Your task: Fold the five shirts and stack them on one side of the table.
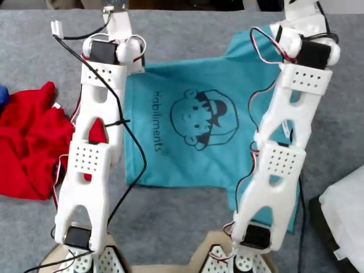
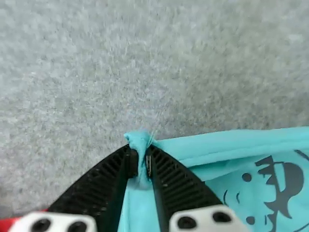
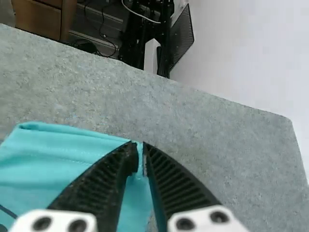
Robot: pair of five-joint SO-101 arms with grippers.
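A teal shirt (image 1: pixel 193 125) with a dark cartoon print lies spread in the middle of the grey table (image 1: pixel 187 34). My left gripper (image 2: pixel 141 162) is shut on a bunched corner of the teal shirt (image 2: pixel 231 154), at the shirt's far left corner in the high view. My right gripper (image 3: pixel 140 159) is shut on the edge of the teal shirt (image 3: pixel 53 154), at the shirt's far right by its sleeve. In the high view both white arms run from the near edge to the shirt's far edge. A crumpled red shirt (image 1: pixel 28 145) lies at the left.
A white cloth pile (image 1: pixel 347 210) sits at the right edge beside a dark object. A bit of blue (image 1: pixel 3 95) shows at the far left edge. Bare grey table lies beyond the teal shirt. Furniture and cables stand past the table's far edge (image 3: pixel 140 53).
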